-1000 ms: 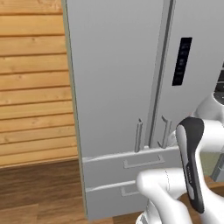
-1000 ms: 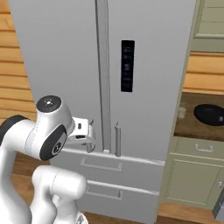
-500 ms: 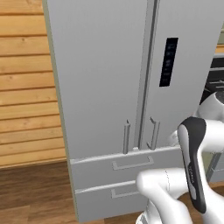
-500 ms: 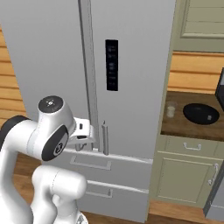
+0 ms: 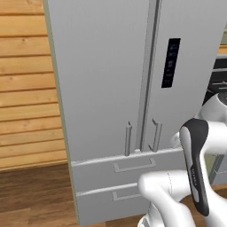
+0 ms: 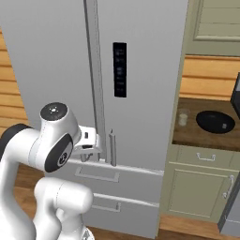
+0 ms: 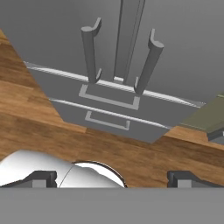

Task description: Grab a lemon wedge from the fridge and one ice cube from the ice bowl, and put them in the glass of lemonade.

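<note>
Fridge (image 5: 106, 88) dead ahead, both doors closed, top cut off by the frame — lemon wedge hidden. Glass of lemonade (image 6: 183, 117) and ice bowl (image 6: 215, 121) on counter (image 6: 187, 136) to the right, well apart from the arm. Gripper (image 7: 112, 178) spread wide, holding nothing — only fingertips (image 7: 37, 178) visible.

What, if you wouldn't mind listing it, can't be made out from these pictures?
- Lemon wedge: hidden behind the closed doors of the fridge.
- Ice bowl, right base view: too small and dark to tell any ice cubes.
- Glass of lemonade, right base view: too small to judge its level.
- Gripper, hand view: fingertips cut off by the bottom edge.
</note>
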